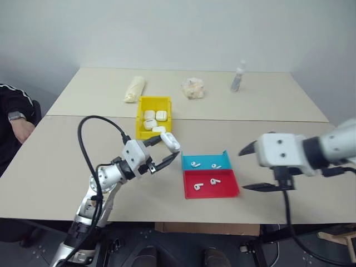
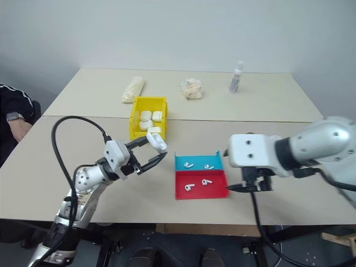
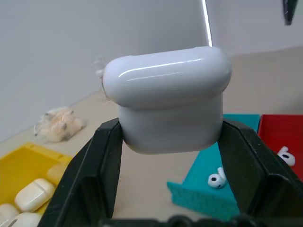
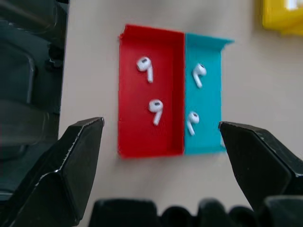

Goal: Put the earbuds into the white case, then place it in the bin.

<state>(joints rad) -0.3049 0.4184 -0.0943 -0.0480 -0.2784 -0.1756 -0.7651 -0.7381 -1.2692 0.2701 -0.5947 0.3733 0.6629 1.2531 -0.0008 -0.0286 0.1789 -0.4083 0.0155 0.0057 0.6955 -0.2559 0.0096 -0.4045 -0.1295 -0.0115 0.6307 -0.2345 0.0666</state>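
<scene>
A seated person [image 1: 14,125] is cut off by the frame edge, showing just an arm and watch.

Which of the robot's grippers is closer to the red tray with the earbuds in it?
The right. The right gripper, jaws open, hovers beside and above the red tray. The left gripper is off to the tray's other side, clamped on the white case.

Head eyes look down over the table [image 1: 67,167]; both wrist views, close in, share the trays [image 4: 150,118].
</scene>
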